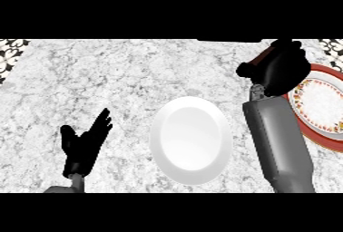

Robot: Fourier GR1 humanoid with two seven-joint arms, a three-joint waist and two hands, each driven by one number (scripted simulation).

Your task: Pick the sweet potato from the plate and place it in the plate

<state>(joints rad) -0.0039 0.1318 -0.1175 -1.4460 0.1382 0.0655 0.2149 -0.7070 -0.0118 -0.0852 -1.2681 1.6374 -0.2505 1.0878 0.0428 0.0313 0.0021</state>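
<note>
the right hand [278, 68] hangs at the far right, just beside the red-rimmed patterned plate [320, 106], its fingers curled under, holding the brown sweet potato, which pokes out from them. a plain white plate [191, 140] lies in the middle of the grey marbled counter [100, 77], left of the right forearm. the left hand [84, 145] rests at the near left, fingers straight and spread, holding nothing.

The red-rimmed plate [320, 106] is cut off by the right edge and partly covered by the right hand [278, 63]. A brown sweet potato can be made out at the top right, held in the right hand.
</note>
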